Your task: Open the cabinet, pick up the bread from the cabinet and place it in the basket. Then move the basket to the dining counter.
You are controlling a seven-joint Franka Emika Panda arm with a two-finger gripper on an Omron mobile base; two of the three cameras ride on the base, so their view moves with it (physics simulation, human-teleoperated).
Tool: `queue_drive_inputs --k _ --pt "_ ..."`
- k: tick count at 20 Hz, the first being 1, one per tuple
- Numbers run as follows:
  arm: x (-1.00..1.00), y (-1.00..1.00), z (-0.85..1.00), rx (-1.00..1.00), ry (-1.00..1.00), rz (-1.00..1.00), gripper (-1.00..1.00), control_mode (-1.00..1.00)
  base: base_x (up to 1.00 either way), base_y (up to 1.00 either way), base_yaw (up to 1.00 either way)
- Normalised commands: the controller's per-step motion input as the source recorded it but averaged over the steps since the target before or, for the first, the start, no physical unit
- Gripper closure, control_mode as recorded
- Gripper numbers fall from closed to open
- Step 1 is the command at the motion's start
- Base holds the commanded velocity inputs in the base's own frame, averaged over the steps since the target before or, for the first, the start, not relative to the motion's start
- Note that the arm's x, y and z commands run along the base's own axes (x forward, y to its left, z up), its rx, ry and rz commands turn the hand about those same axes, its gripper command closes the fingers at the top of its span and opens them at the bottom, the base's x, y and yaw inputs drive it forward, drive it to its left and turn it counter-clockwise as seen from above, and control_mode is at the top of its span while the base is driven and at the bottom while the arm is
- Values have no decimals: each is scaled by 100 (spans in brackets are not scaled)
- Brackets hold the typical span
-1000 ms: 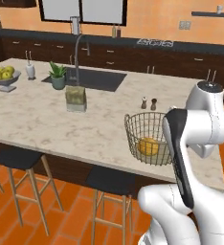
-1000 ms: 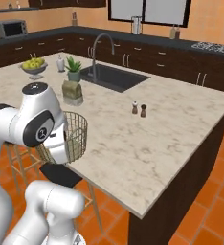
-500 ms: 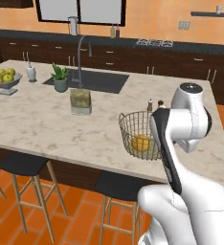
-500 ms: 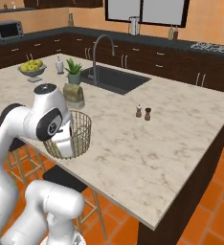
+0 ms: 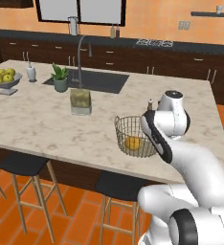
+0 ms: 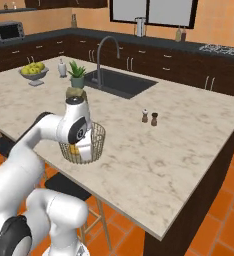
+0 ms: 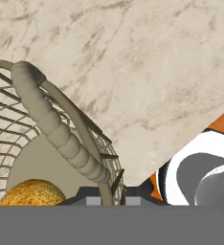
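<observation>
One basket [image 5: 134,136]: pale gold wire mesh, round, held just above the beige marble table [image 5: 47,124] near its near edge, right of the middle in the left base view.
Bread [image 5: 132,142]: small golden bun lying on the basket's tan floor; in the hand view it shows at the lower left, inside the mesh.
Gripper [image 7: 106,200]: clenched on the basket's rim wire, the two dark tips close on either side of the thin band at the near-right side of the basket.
Arm: white, bent over the table's near edge, its wrist just beside the basket and hiding part of the mesh in the right base view.
Sink [image 6: 120,83]: dark basin set in the table's far side, with a tall curved faucet [image 6: 109,48].
Shakers [image 6: 149,117]: two small ones, standing together, right of the basket and well apart from it.
Fruit bowl [image 5: 5,81]: grey, holding yellow-green apples, at the table's far left.
Stools [image 5: 25,167]: dark seats tucked under the near edge.
</observation>
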Motion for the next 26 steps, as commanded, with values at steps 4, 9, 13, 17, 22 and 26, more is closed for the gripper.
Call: queue_drive_inputs --k 4,9,13,17,22,26 --pt "100 0 -72 0 0 1 100 -100 0 0 0" --pt "100 0 -56 0 2 0 100 -100 0 0 0" --pt "93 0 -42 1 14 0 100 -100 0 0 0" --pt "56 1 -35 0 17 0 100 -100 0 0 0" --pt "5 2 -4 0 1 0 -100 -100 0 0 0" --pt "0 0 0 0 -1 0 -100 -100 0 0 0"
